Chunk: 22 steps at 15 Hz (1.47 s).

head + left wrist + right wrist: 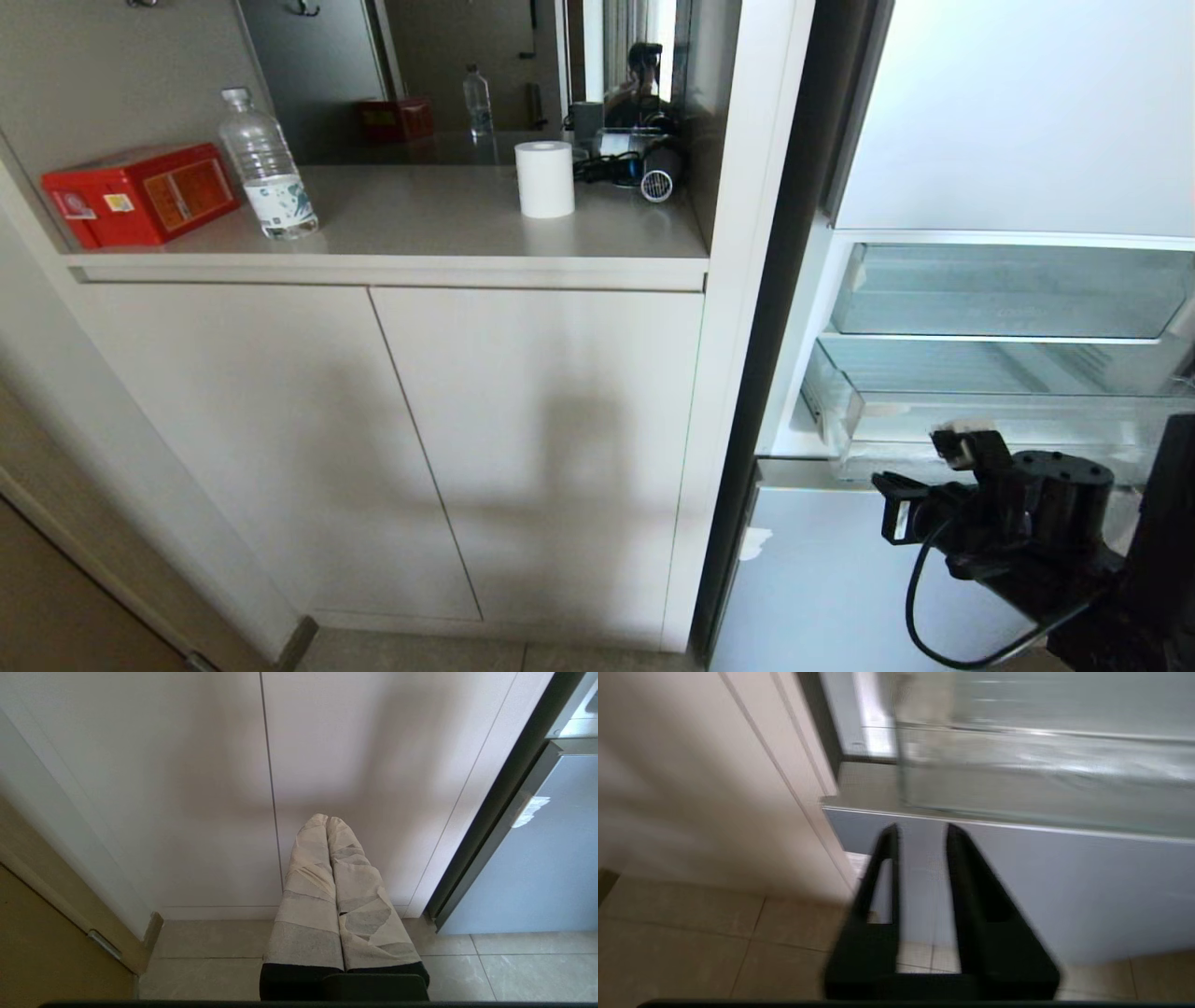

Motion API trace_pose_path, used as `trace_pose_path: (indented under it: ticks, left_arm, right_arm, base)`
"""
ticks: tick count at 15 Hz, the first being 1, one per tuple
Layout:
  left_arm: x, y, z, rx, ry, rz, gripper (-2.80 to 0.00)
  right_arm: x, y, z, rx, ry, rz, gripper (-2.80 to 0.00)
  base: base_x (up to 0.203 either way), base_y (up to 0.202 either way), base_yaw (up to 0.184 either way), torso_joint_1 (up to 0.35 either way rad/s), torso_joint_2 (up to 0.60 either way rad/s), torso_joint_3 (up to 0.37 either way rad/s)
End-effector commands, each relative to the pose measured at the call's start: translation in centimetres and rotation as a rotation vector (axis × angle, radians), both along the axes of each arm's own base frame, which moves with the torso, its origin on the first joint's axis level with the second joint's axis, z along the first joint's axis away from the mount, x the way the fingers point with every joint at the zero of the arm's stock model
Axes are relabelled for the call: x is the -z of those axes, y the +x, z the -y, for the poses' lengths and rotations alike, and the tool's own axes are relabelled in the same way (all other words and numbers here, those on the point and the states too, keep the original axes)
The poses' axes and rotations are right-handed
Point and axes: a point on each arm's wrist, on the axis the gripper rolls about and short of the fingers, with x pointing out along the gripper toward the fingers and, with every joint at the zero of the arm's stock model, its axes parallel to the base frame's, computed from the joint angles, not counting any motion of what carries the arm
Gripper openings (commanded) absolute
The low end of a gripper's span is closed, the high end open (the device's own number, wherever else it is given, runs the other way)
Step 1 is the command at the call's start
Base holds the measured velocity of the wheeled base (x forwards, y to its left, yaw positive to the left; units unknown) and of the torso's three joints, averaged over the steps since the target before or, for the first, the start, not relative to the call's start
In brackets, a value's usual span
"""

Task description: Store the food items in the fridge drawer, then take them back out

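Two cabinet doors [373, 448], beige counter [420, 224], tiled floor [210, 961]

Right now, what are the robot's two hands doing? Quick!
Left gripper: shut, holding nothing.
Right gripper: fingers a little apart, empty, just in front of the fridge drawer.

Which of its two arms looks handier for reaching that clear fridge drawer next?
The right: the right gripper sits just before the fridge drawer, empty. The left gripper faces the cupboard doors.

Soft daylight; a broad shadow falls across the cabinet doors [467, 448]. The right wrist view is motion-blurred, smearing the right gripper [922, 833].
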Motion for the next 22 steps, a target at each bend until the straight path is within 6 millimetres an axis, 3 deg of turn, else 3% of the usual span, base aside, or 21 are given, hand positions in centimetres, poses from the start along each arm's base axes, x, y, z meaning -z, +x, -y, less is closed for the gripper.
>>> trace_pose_path:
  ticks: [1, 6, 14, 15, 19, 22]
  left_arm:
    - [0.0, 0.0, 0.0, 0.0, 0.0, -0.002, -2.8]
    - [0.0, 0.0, 0.0, 0.0, 0.0, -0.002, -2.8]
    - [0.0, 0.0, 0.0, 0.0, 0.0, -0.002, -2.8]
    - [0.0, 0.0, 0.0, 0.0, 0.0, -0.002, -2.8]
    - [0.0, 0.0, 0.0, 0.0, 0.0, -0.002, -2.8]
    - [0.0, 0.0, 0.0, 0.0, 0.0, -0.002, -2.8]
  right_arm:
    - [-1.4, -1.5, 0.2, 0.004, 0.015, 0.034, 0.0]
    - [-5.5, -0.8, 2.5, 0.102, 0.046, 0.18, 0.0]
    - [-14.8, 2.4, 7.7, 0.207, 0.047, -0.081, 0.0]
    - [-15.1, 3.1, 8.6, 0.211, 0.033, -0.116, 0.0]
    - [-11.7, 8.5, 12.4, 0.229, -0.006, -0.228, 0.0]
    - [-9.6, 11.0, 14.7, 0.22, -0.041, -0.252, 0.0]
  base:
    - [0.0, 0.0, 0.0, 0.0, 0.0, 0.0]
    - [0.0, 0.0, 0.0, 0.0, 0.0, 0.0]
    - [0.0, 0.0, 0.0, 0.0, 0.0, 0.0]
    - [0.0, 0.0, 0.0, 0.0, 0.0, 0.0]
    - [0.0, 0.0, 0.0, 0.0, 0.0, 0.0]
    - [0.0, 0.0, 0.0, 0.0, 0.0, 0.0]
